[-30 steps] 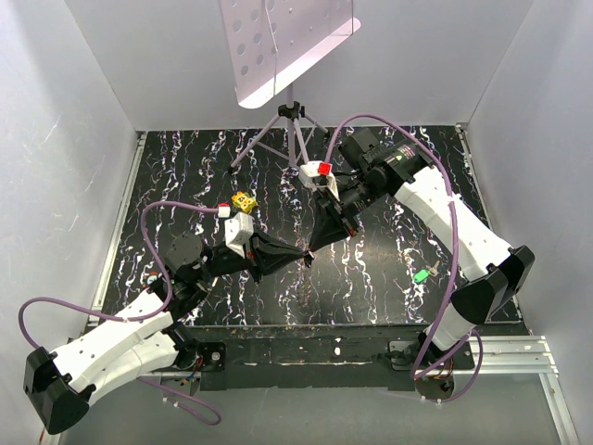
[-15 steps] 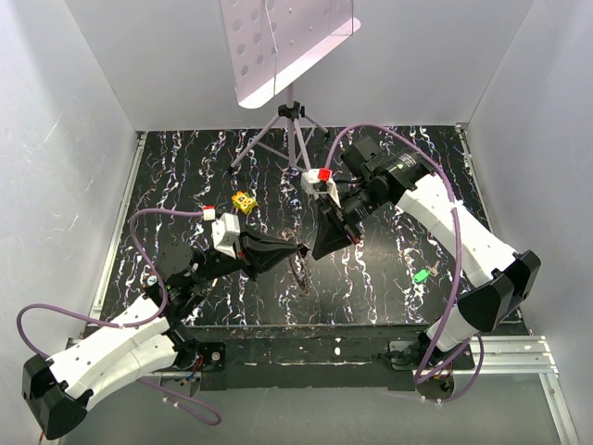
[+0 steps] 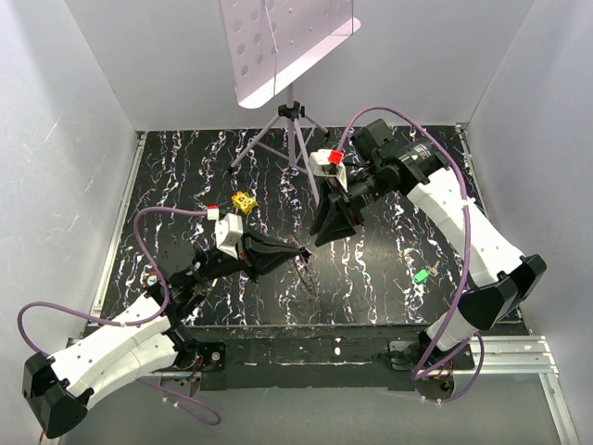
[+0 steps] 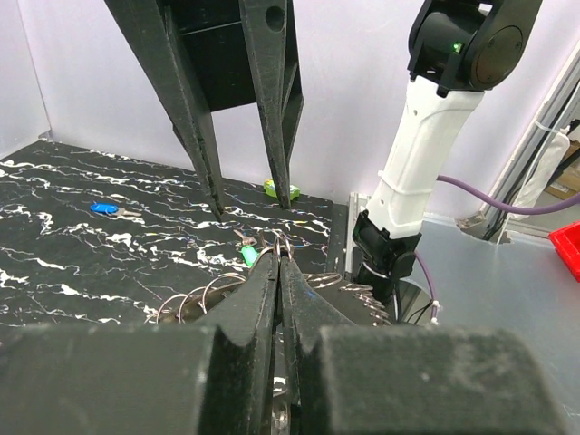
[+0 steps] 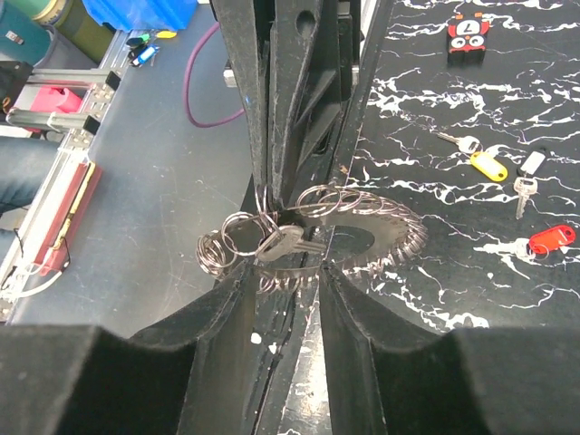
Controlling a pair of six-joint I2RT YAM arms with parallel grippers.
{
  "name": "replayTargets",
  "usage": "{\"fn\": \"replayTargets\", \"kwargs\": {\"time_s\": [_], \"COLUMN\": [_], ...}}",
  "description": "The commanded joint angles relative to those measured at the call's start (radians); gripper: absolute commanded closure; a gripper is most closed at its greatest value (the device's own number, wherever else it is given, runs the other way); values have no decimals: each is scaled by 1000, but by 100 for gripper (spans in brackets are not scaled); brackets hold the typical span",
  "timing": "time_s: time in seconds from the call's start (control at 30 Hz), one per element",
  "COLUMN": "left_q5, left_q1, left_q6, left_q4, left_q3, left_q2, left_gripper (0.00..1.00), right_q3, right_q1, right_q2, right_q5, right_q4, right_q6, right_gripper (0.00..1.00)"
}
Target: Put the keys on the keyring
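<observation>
The keyring [image 5: 381, 237] is a flat grey ring rimmed with small wire loops. It hangs off the table from my left gripper [image 4: 279, 259], which is shut on one small loop at its rim. A bare silver key [image 5: 292, 243] hangs on that loop cluster. My right gripper [image 5: 286, 270] stands open, its fingertips just short of the key and rim, gripping nothing. From above, both gripper tips meet mid-table, my left gripper [image 3: 301, 250] just below my right gripper [image 3: 320, 237], with the keyring [image 3: 305, 278] edge-on below them. Loose keys lie on the table: yellow [image 5: 489, 166], red [image 5: 549, 239], green [image 3: 422, 275], blue [image 4: 104, 208].
A tripod [image 3: 293, 139] holding a perforated white board stands at the back centre. A yellow spotted block [image 3: 244, 200] lies left of centre. A red and black tag [image 5: 467, 32] lies on the marbled table [image 3: 389, 269]. White walls enclose three sides.
My right gripper has opened, leaving the silver key on the loops. The left gripper has stayed shut, shifting slightly.
</observation>
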Motion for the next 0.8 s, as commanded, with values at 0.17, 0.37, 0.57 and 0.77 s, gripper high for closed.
{"fn": "replayTargets", "kwargs": {"time_s": [0.17, 0.37, 0.57, 0.77], "left_q5": [24, 10, -1, -18], "left_q1": [5, 5, 5, 5], "left_q6": [-12, -7, 0, 6], "left_q4": [44, 40, 32, 27], "left_q3": [14, 11, 14, 12], "left_q2": [12, 1, 1, -10], "left_gripper": [100, 100, 100, 100], "right_q3": [58, 35, 35, 34], "right_q1": [26, 46, 57, 62], "right_q2": [40, 37, 37, 41], "right_q5": [-63, -68, -77, -74], "right_q4": [-6, -10, -30, -56], "right_q6": [-34, -45, -66, -89], "right_gripper": [59, 65, 72, 82]}}
